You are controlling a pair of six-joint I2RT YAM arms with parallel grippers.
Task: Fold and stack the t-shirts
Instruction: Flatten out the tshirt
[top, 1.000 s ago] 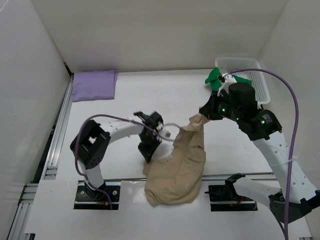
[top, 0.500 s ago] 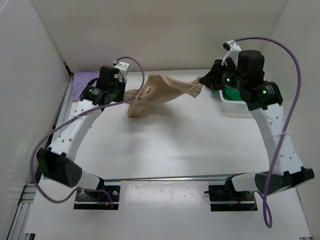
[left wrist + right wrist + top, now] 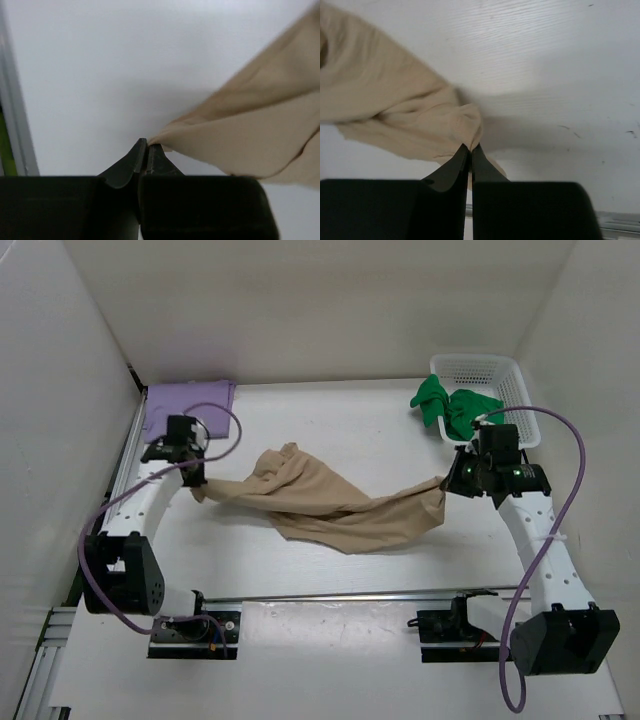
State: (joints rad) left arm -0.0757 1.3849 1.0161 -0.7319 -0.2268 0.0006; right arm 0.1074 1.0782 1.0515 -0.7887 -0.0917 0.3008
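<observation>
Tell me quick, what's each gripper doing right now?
Left gripper: closed, pinching one end of the tan t-shirt.
Right gripper: closed, pinching the opposite end of the same shirt.

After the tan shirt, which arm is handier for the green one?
Probably right: the right gripper is beside the white plastic mesh basket holding the bright green cloth shirt; the left gripper is far across.

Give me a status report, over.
Left gripper and right gripper shut on opposite ends of tan shirt. Shirt stretched out, unfolded. Purple shirt folded back left; green shirt draped on basket. Nothing in the way.
</observation>
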